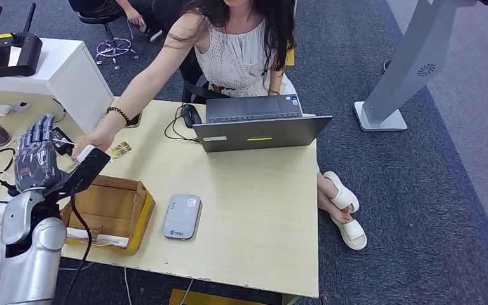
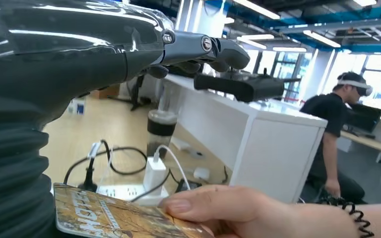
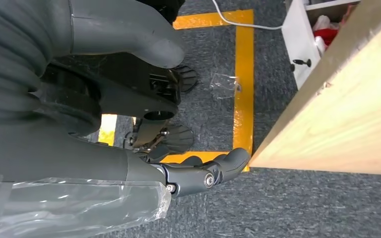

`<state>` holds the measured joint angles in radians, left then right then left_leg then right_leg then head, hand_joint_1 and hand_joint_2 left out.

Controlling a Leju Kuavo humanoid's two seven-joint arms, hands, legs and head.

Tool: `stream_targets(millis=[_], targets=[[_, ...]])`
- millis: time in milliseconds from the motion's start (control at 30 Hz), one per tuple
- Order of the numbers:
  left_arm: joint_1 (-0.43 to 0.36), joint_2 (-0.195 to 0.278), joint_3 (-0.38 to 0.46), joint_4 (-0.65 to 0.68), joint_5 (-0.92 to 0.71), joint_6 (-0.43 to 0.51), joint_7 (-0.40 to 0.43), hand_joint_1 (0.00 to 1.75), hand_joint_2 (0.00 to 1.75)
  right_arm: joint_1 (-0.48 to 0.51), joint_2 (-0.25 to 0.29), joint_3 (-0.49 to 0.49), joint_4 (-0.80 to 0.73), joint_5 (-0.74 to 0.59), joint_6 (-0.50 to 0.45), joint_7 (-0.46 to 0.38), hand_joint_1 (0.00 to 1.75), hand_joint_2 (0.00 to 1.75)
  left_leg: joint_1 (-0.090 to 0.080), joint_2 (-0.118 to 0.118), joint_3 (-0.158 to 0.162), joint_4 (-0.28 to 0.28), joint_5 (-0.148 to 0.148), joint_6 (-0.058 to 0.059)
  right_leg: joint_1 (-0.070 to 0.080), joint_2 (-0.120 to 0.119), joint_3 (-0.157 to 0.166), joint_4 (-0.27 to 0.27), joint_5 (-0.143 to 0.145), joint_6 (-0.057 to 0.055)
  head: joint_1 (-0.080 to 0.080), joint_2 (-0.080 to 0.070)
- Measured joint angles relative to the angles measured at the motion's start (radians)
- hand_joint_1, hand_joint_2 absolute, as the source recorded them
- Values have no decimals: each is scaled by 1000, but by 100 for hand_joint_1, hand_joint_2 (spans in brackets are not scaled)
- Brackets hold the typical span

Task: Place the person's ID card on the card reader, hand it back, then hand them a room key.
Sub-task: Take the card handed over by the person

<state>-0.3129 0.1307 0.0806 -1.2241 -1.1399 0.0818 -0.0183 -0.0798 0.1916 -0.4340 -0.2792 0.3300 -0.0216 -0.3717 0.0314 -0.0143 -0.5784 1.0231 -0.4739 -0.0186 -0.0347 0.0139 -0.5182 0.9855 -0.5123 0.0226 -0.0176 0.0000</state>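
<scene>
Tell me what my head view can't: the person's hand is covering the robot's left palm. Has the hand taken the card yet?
Observer: Not yet. In the left wrist view the person's thumb pins a printed card beside the palm. The left hand has its fingers stretched out above the card, not closed on it.
Operator: And the right hand?
Observer: The right hand hangs below the wooden tabletop edge, over the grey carpet, holding nothing.

A mottled golden-brown printed card (image 2: pixel 111 218) with pale lettering contrasts with the robot's blue-grey left hand (image 1: pixel 36 154). The flat rounded card reader (image 1: pixel 182 216) is light grey, lying on a pale yellowish wooden table (image 1: pixel 254 210) beside a tan open cardboard box (image 1: pixel 111 210). The slim laptop (image 1: pixel 260 130) is dark grey with a small yellow sticker.
</scene>
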Motion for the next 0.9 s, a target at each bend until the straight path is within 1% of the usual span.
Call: stream_targets(millis=[267,433,533,700,833,900], targets=[[-90,66,-82,69,-229,80,110,0,175,-9,10,4,11,53,-2,33,0,175,0,0,0,0,0,0,0,0,0,0,0,0,0,0],[-133,105,-130,102,-366,128,180,0,175,-15,17,14,19,87,-4,54,0,175,0,0,0,0,0,0,0,0,0,1,0,0,0,0],[-149,120,-148,114,-396,145,205,0,175,-18,20,16,21,100,-4,60,0,175,0,0,0,0,0,0,0,0,0,1,0,0,0,0],[-158,132,-162,128,-397,147,213,0,175,-20,22,17,24,103,-4,61,0,175,0,0,0,0,1,0,0,0,0,1,0,0,0,0],[-160,134,-167,133,-397,147,214,175,175,-21,22,17,26,103,-4,60,0,175,0,0,0,0,1,0,0,0,0,1,0,0,0,0],[-160,135,-171,134,-397,147,214,175,175,-21,22,17,27,103,-4,60,0,175,0,0,0,0,1,0,0,0,0,1,0,0,0,0]])
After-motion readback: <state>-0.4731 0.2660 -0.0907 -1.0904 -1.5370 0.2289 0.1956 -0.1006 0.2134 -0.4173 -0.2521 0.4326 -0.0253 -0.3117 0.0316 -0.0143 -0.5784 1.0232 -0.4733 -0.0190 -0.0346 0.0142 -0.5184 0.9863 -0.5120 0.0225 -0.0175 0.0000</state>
